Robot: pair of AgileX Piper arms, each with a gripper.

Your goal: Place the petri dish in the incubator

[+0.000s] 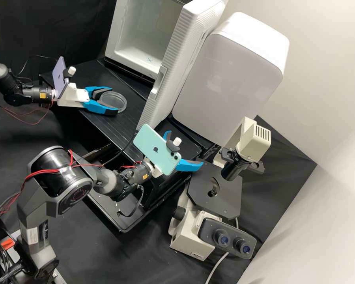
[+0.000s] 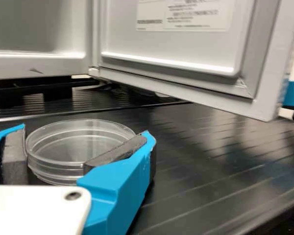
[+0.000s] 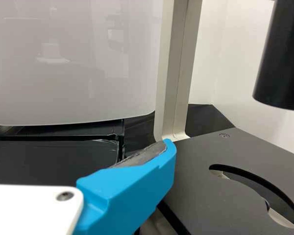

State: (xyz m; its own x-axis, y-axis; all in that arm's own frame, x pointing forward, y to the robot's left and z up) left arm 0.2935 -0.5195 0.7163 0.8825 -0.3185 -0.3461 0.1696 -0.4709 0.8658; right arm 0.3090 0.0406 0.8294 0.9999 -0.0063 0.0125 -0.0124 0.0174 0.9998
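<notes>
A clear, empty petri dish [image 1: 116, 101] [image 2: 73, 144] rests on the black bench in front of the white incubator [image 1: 136, 37], whose door [image 1: 181, 59] [image 2: 186, 44] stands wide open. My left gripper [image 1: 111, 101] [image 2: 73, 152] is level with the dish, one blue finger on each side, and the grey pads [image 2: 115, 152] touch its rim. My right gripper [image 1: 187, 152] hangs lower on the bench, past the door's outer edge and just beside the microscope stage [image 1: 215, 189] [image 3: 225, 166]. Both of its blue fingers [image 3: 137, 171] show, spread wide with nothing held.
A white microscope [image 1: 209, 232] with two eyepieces stands at the bench's near right. A large rounded white case [image 1: 228, 75] sits behind the open door. The black bench [image 1: 118, 126] drops off along its left edge onto dark cloth.
</notes>
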